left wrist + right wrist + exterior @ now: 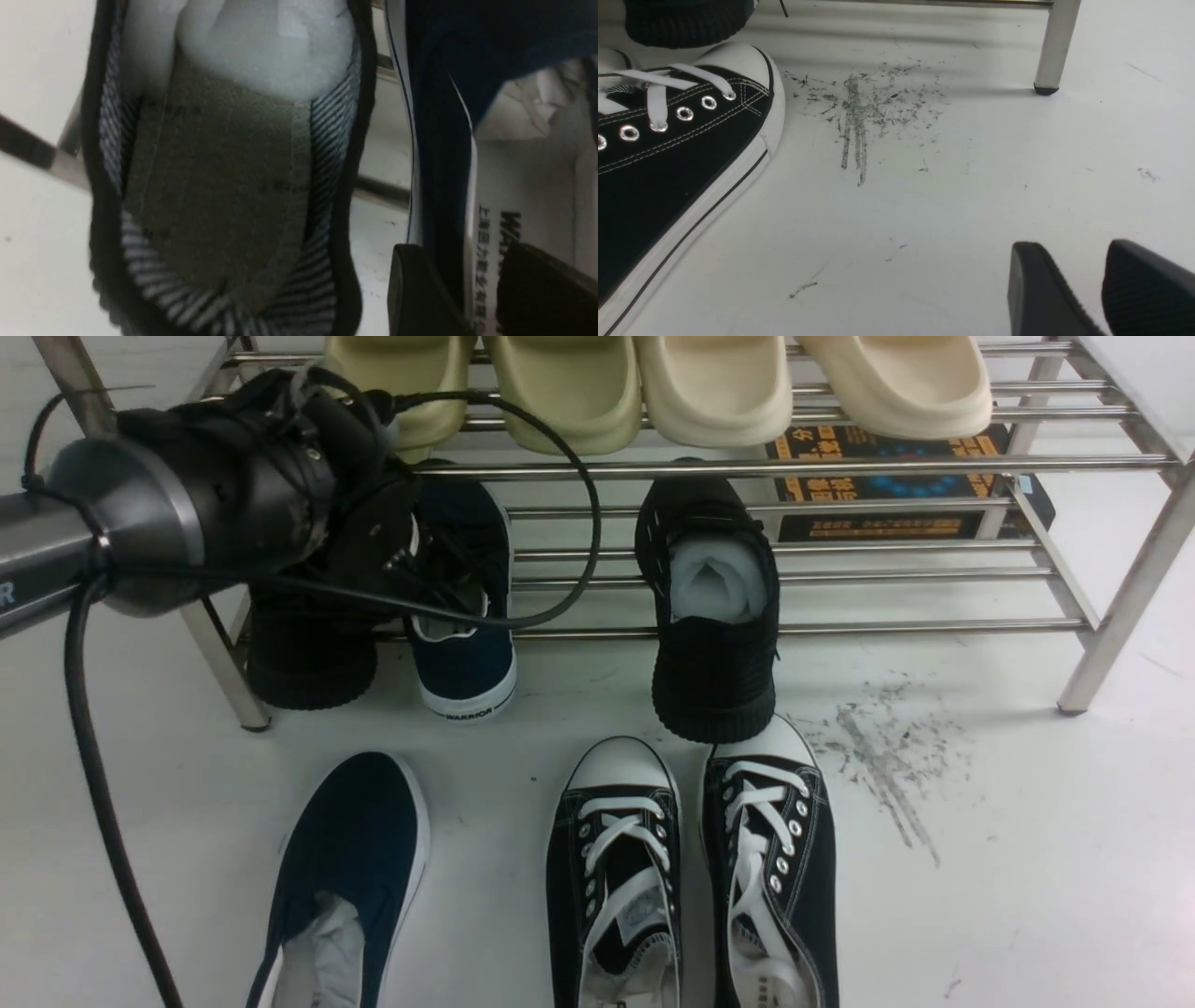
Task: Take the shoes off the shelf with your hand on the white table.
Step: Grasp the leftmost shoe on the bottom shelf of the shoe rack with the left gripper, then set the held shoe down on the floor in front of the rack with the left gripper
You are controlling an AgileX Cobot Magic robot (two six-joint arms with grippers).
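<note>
One navy-blue slip-on shoe (467,653) with "WARRIOR" on its white sole sits on the lower tier of the steel shelf (840,467), heel toward me. My left gripper (425,588) reaches in at its opening. In the left wrist view the shoe's side wall (434,116) stands between the two fingers of the left gripper (453,247), one outside and one inside over the white lining, with a gap still showing. The other navy shoe (355,859) lies on the white table (1027,896), paper inside. My right gripper (1062,242) hangs open and empty over bare table.
An all-black knit sneaker (714,616) sits mid-shelf; another (308,663) is behind my left gripper, seen close in the wrist view (210,186). A pair of black lace-up sneakers (691,877) lies in front. Beige slippers (653,383) fill the top tier. Scuff marks (887,756) are at the right.
</note>
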